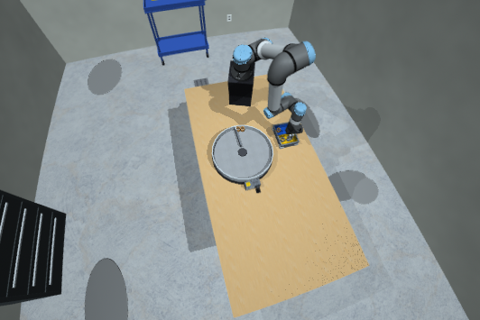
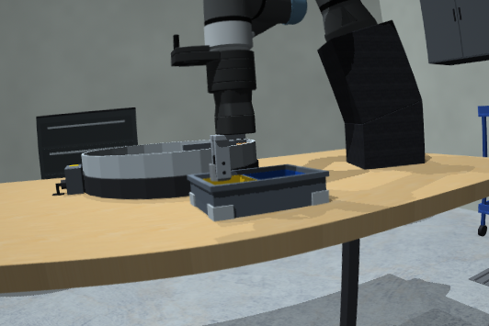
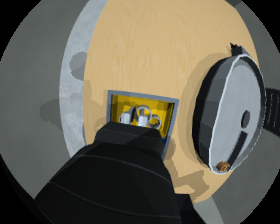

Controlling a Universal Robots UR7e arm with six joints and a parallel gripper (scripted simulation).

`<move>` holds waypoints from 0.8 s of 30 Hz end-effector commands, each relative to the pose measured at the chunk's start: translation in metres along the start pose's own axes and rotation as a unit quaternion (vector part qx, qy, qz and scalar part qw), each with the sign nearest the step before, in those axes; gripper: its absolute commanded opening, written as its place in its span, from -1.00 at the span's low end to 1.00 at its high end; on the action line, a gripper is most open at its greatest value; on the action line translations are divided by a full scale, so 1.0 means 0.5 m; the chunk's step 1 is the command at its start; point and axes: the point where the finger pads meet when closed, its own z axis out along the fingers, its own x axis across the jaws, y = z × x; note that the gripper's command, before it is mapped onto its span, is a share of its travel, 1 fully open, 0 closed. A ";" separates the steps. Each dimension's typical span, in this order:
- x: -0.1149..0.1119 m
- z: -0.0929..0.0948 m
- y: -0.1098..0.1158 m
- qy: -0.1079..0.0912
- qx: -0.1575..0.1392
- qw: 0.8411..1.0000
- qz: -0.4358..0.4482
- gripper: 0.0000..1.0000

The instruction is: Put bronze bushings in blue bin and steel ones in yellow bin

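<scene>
Top: the gripper (image 1: 290, 135) (image 2: 220, 177) (image 3: 137, 112) is at the round grey turntable's (image 1: 243, 167) (image 2: 152, 165) (image 3: 231, 110) 2 o'clock; 2 bronze bushings (image 1: 240, 129) (image 3: 223, 166) lie at its 12.

Exterior: flat metal fingers, narrowly closed on a bushing largely hidden from sight, dip into the yellow bin (image 1: 283, 142) (image 2: 235, 180) (image 3: 122, 101); the blue bin (image 1: 281, 127) (image 2: 276, 174) is at their 3 o'clock.

Wrist: 2 shiny steel rings (image 3: 142, 106) lie at the gripper's 1 and 3 o'clock.

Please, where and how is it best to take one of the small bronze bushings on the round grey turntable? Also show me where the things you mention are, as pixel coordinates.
Probably by the outer curved side of a bronze bushing (image 1: 240, 129) (image 2: 242, 143) (image 3: 224, 166), coming from above: the raised rim of the round grey turntable (image 1: 253, 164) (image 2: 138, 165) (image 3: 236, 90) blocks a low approach. They sit close together, so the tool needs a free side. Whether they stand upright, I cannot tell.
</scene>
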 end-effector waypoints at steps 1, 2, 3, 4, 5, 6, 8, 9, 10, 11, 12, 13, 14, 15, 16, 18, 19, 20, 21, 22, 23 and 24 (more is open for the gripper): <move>-0.001 0.006 -0.001 0.000 0.001 1.000 0.000 -1.00; -0.001 0.006 -0.001 0.000 0.001 1.000 0.000 -1.00; -0.001 0.006 -0.001 0.000 0.001 1.000 0.000 -1.00; -0.001 0.006 -0.001 0.000 0.001 1.000 0.000 -1.00; -0.001 0.006 -0.001 0.000 0.001 1.000 0.000 -1.00; -0.001 0.006 -0.001 0.000 0.001 1.000 0.000 -1.00; -0.001 0.006 -0.001 0.000 0.001 1.000 0.000 -1.00; -0.001 0.006 -0.001 0.000 0.001 1.000 0.000 -1.00; -0.001 0.008 -0.001 0.000 0.001 1.000 0.000 -1.00; -0.001 0.010 -0.001 0.000 0.001 1.000 0.000 -1.00; -0.001 0.012 -0.001 0.000 0.001 1.000 0.000 -1.00; -0.001 0.015 -0.001 0.000 0.001 1.000 0.000 -1.00; -0.001 0.017 -0.001 0.000 0.001 1.000 0.000 -1.00; -0.001 0.017 -0.001 0.000 0.001 1.000 0.000 -1.00; -0.001 0.017 -0.001 0.000 0.001 1.000 0.000 -1.00; -0.001 0.020 -0.001 0.000 0.001 1.000 0.000 -1.00; -0.001 0.022 -0.001 0.000 0.001 1.000 0.000 -1.00; -0.001 0.025 -0.001 0.000 0.001 1.000 0.000 -1.00; -0.001 0.027 -0.001 0.000 0.001 1.000 0.000 -1.00; -0.001 0.030 -0.001 0.000 0.001 1.000 0.000 -1.00; -0.001 0.030 -0.001 0.000 0.001 1.000 0.000 -1.00; -0.001 0.030 -0.001 0.000 0.001 1.000 0.000 -1.00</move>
